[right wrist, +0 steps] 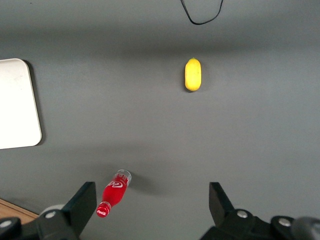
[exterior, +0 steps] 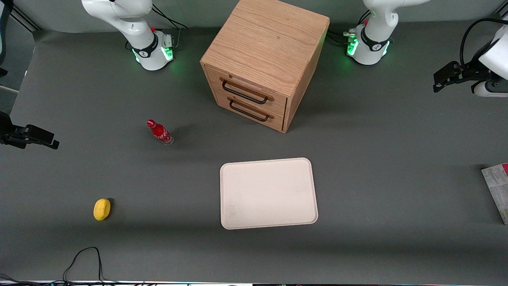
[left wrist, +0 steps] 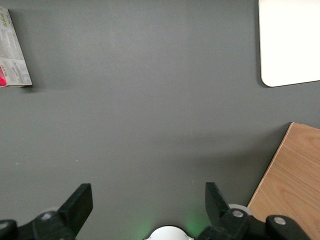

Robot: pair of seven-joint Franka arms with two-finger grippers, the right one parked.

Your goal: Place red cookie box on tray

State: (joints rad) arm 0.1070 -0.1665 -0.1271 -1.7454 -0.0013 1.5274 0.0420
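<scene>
Pincer (left wrist: 145, 210) spread above grey table (left wrist: 150, 100).

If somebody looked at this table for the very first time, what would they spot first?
Probably the big wooden drawer cabinet standing between the two arm bases, and the cream tray lying bare in front of its drawers. The red cookie box lies pale face up toward the working arm's end of the table, half out of the front view. The gripper hangs open above bare table, holding nothing.
</scene>
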